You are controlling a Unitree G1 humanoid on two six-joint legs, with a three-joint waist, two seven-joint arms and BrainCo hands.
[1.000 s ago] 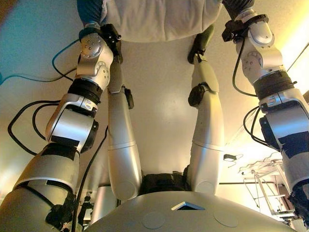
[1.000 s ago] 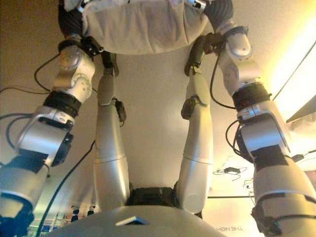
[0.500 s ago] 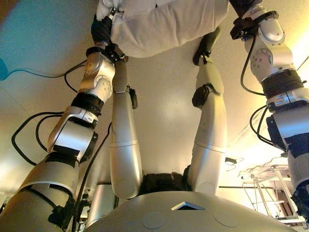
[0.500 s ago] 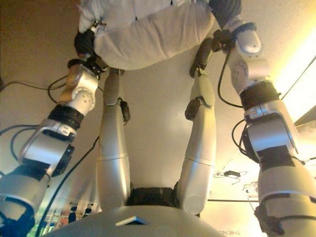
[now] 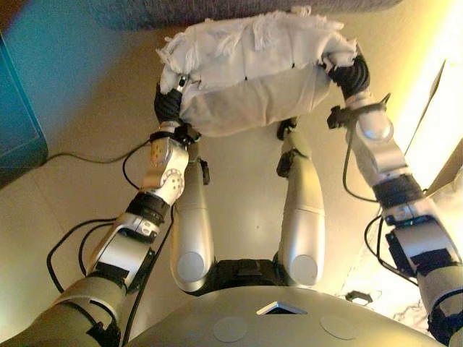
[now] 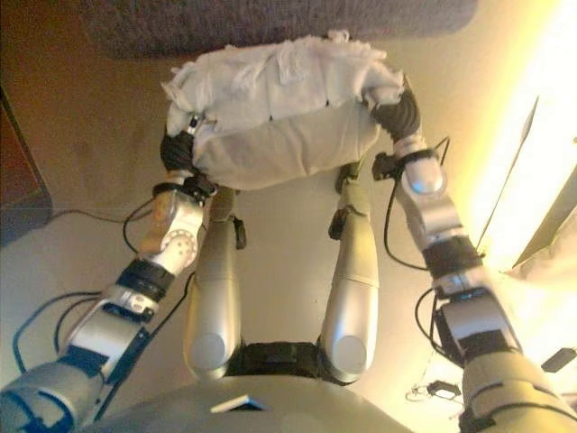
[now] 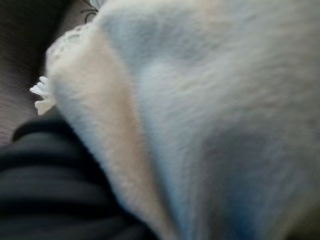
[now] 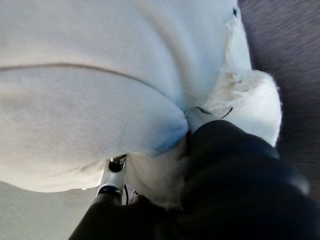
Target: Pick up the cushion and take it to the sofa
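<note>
A white cushion (image 5: 253, 72) with a fringed edge hangs above the floor, held between my two hands. My left hand (image 5: 168, 107) presses against its left end and my right hand (image 5: 351, 72) against its right end; only their dark ribbed covers and a metal finger of the left hand show, the rest is buried in the cloth. The left wrist view is filled by the cushion (image 7: 210, 125) beside the dark cover of the left hand (image 7: 50, 190). In the right wrist view the cushion (image 8: 90, 75) bulges over the right hand (image 8: 235, 175). The dark grey sofa (image 6: 270, 27) lies just beyond the cushion.
A dark teal piece of furniture (image 5: 18, 130) stands at the left over the beige floor (image 5: 87, 79). A bright white surface (image 5: 434, 123) runs along the right side.
The whole picture has shifted, so the camera has moved. Both arms have lifted the cushion, which now shows whole, and the sofa's edge has come into view.
</note>
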